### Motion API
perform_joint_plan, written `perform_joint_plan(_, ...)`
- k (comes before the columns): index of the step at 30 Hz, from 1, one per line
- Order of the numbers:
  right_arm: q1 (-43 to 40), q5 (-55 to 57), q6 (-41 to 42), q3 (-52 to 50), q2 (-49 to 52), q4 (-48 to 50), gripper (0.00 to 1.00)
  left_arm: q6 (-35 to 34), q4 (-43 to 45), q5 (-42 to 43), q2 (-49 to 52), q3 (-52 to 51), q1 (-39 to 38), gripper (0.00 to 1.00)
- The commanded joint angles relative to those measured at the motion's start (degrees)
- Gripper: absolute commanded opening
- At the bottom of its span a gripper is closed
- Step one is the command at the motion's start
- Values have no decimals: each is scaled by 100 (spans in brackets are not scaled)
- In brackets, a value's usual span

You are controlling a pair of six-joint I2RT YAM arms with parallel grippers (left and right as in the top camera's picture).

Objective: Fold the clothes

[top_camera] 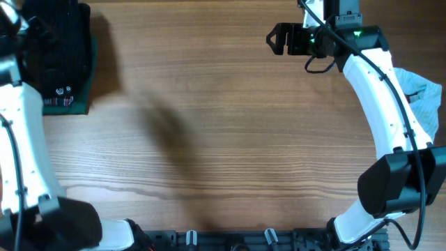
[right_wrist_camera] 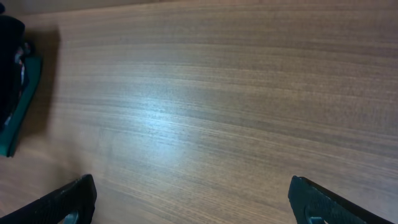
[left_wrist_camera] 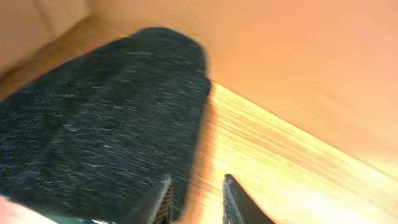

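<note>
1. Fingers on the left gripper (left_wrist_camera: 196,183) sit a narrow gap apart with bare wood showing between them. Nothing pinched as far as I can tell, though that wrist view is pretty smeared.
2. Right next to them on the left is the black fuzzy garment (left_wrist_camera: 99,112), a compact rounded bundle lying flat. From overhead that's the far left corner of the table (top_camera: 230,146), where a dark heap sits on a green thing (top_camera: 85,104). I can't tell whether the near finger touches the knit's edge or is just beside it.
3. My read is that the folding looks basically finished and this is the set-it-down bit, with the bundle parked in the corner and the left gripper empty.
4. Over on the far right, the right gripper (right_wrist_camera: 191,182) is spread wide, holding nothing. It hovers over bare wood, well apart from the garment.
5. At the right edge, a light blue cloth (top_camera: 421,97) lies crumpled under the right arm. It's not part of this job.
6. Next move, I'd guess, is swinging the left gripper right, away from the garment. Fuzzy knit loves to snag, so a low sideways drag could pull the fold open.
</note>
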Motion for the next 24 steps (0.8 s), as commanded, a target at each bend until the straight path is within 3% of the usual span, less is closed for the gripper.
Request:
perform_joint_plan(1,9,-107,-46,-7,70,46,100,42,-208,48,-216,-26,-601,40)
perform_joint_plan(8,7,378,-339,9,-280,17,100,44,-483,50,-229,-26,-1591,53)
perform_joint_plan(15,0,1672,-343,9,-1064,-140,100,42,-542,52,-223,-26,-2406,99)
perform_joint_plan(24,-9,3029,-339,9,-2116,-474,99,37,-927,72,-223,-26,-3038,100)
